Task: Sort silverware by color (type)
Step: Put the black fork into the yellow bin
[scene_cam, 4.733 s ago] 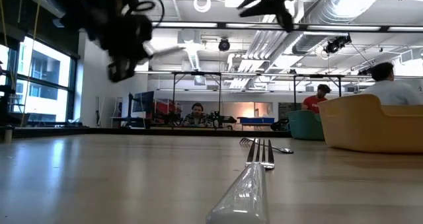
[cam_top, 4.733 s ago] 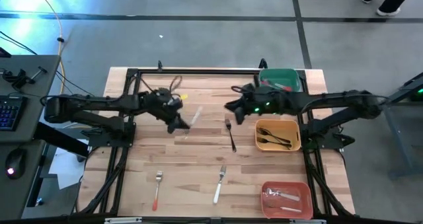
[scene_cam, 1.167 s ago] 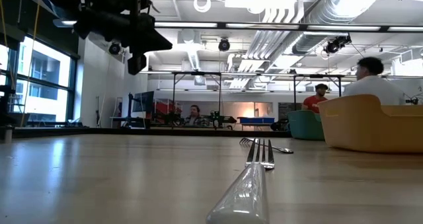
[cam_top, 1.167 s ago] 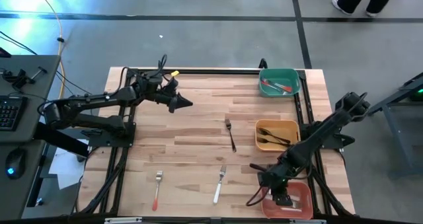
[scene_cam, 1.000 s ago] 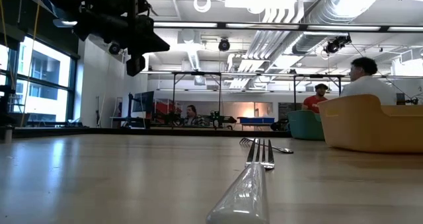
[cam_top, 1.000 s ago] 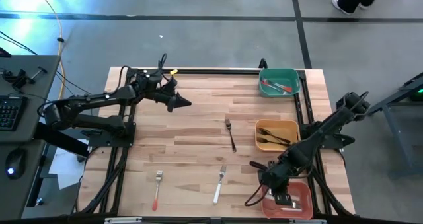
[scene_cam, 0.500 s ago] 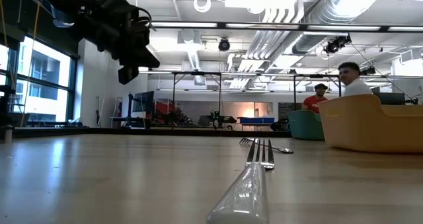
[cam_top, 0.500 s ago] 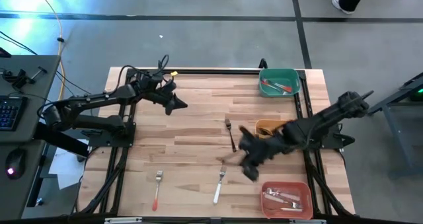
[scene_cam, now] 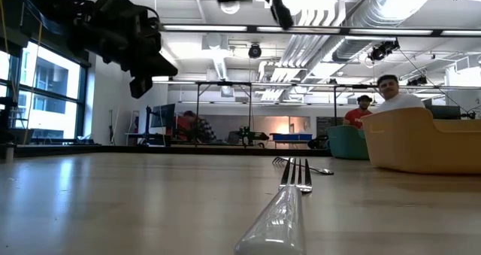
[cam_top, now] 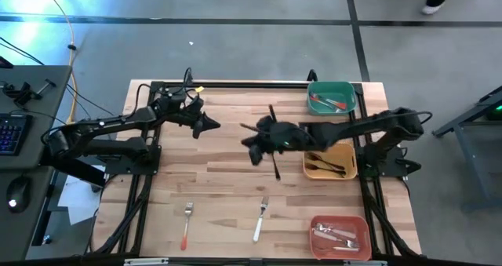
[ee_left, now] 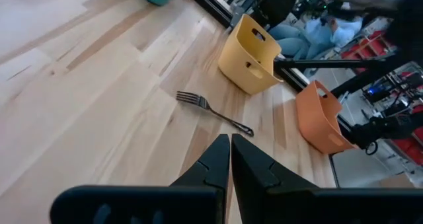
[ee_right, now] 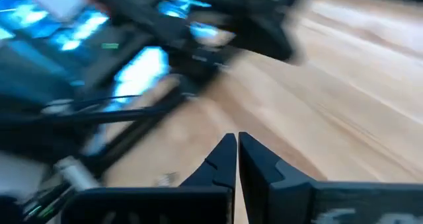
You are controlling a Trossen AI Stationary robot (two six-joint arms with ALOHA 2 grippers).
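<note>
while the black-handled metal fork (cam_top: 274, 162) lay half hidden under it, the right gripper (cam_top: 252, 150) hovered pinched closed, empty; the left gripper (cam_top: 210, 125), likewise.

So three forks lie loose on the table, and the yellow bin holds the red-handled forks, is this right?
Not quite. The yellow bin holds black-handled forks; the red-handled ones lie in the green bin, as the high view shows. Three forks do lie loose on the table.

White-handled fork (scene_cam: 282, 210) lies on table (scene_cam: 113, 202); yellow bin (scene_cam: 421, 141) beyond.
</note>
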